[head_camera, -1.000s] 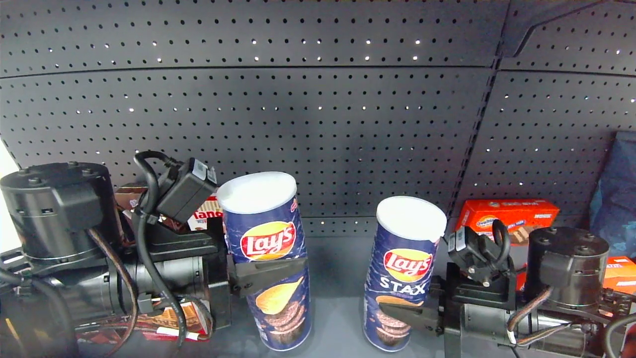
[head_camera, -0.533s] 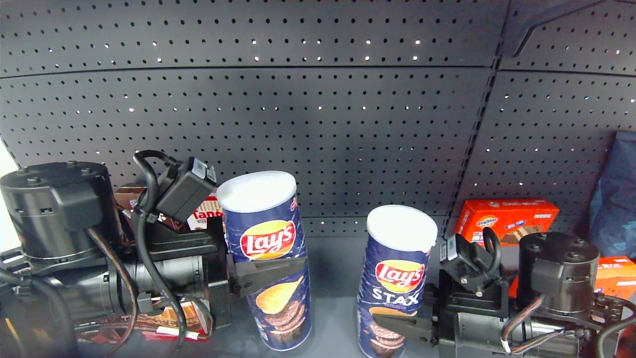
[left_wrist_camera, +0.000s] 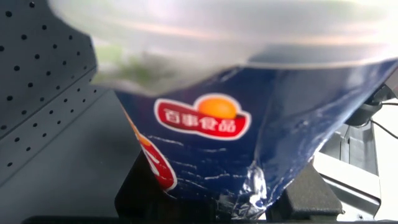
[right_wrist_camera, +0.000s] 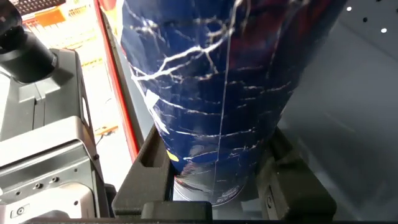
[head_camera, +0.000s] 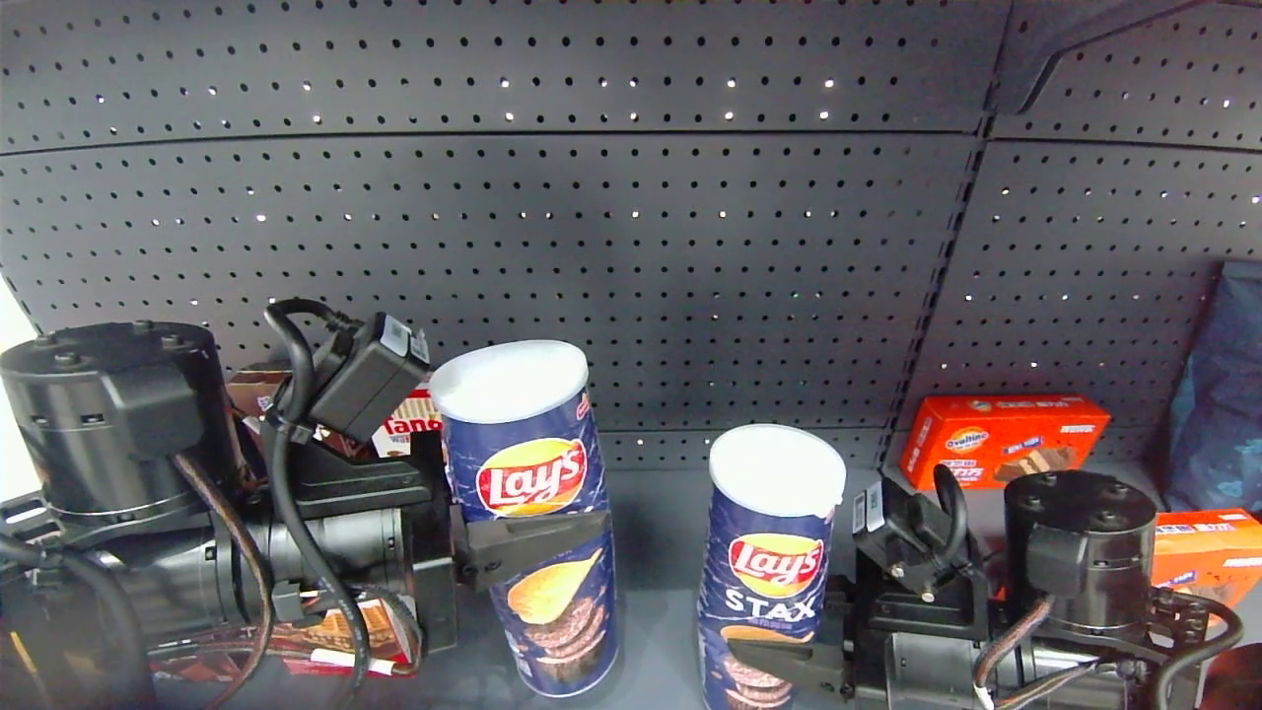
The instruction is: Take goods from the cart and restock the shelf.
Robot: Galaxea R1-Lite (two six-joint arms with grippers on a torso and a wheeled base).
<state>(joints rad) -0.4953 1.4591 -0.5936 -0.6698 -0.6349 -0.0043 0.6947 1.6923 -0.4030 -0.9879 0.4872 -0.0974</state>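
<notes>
Blue left can [head_camera: 527, 463] pinched in left end effector [head_camera: 547, 547]; right can [head_camera: 774, 572] pinched in right end effector [head_camera: 764, 671].

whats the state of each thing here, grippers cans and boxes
left gripper: shut on the left chip can
right gripper: shut on the right chip can
left chip can: upright, lid on, held
right chip can: about upright, lid on, held, base cut off by the head view's edge
back orange box: closed, resting on the shelf
near orange box: closed, lying on the shelf
</notes>
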